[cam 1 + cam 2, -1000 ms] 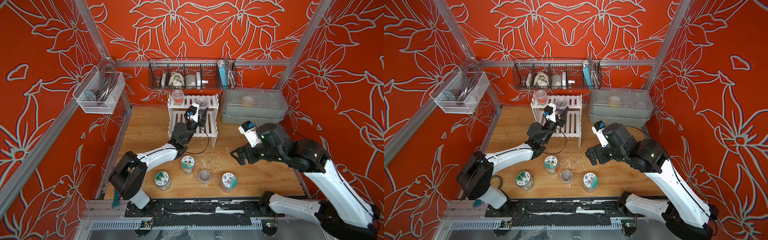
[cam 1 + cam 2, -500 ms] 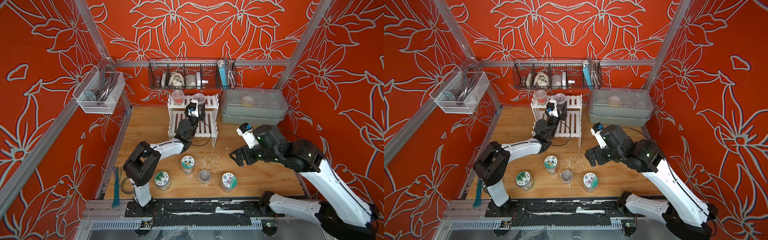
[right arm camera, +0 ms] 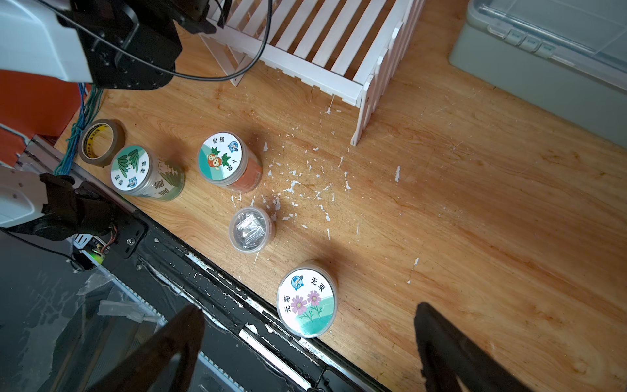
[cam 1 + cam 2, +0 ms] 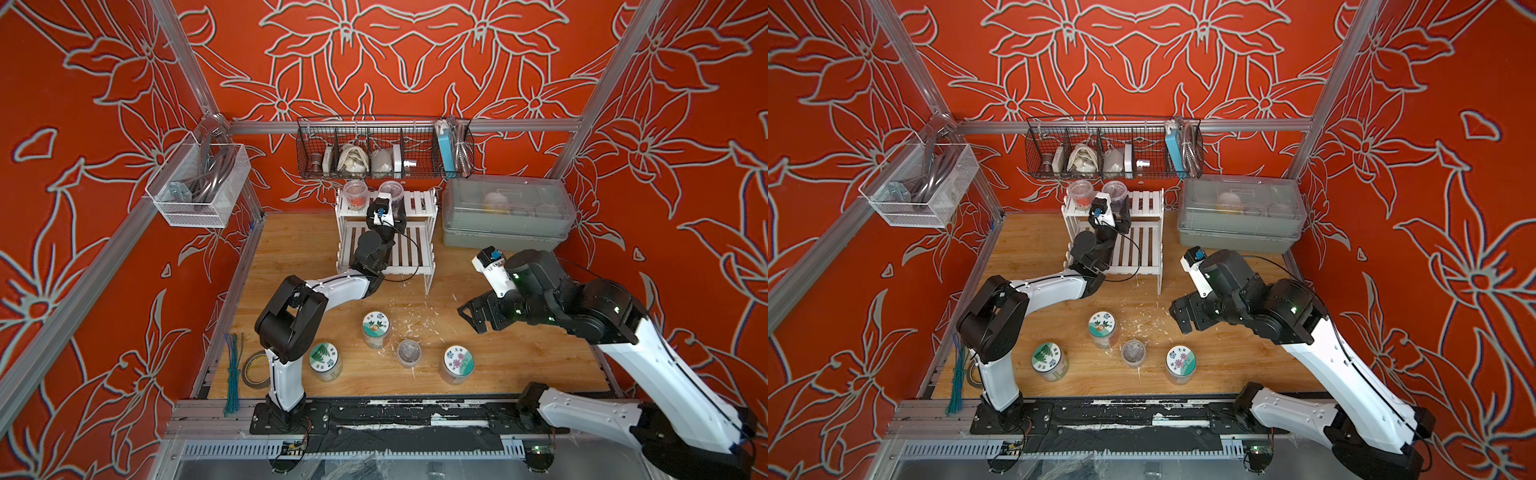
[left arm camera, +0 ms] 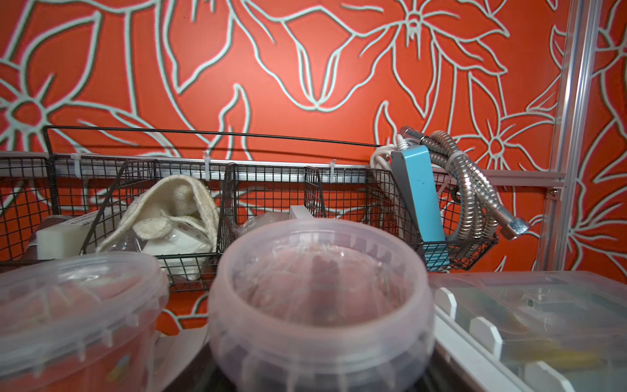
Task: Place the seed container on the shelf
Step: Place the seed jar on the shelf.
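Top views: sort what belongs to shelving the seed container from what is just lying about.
Job: white slatted two-tier shelf; clear lidded round tub at the left hand.
Lying about: black wire basket; grey lidded plastic box; three label-lidded jars; brown tape roll; white mesh basket.

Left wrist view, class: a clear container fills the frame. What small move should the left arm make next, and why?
Probably open the left gripper and release: the seed container looks upright on the shelf, top tier, beside another tub, so placing seems done.
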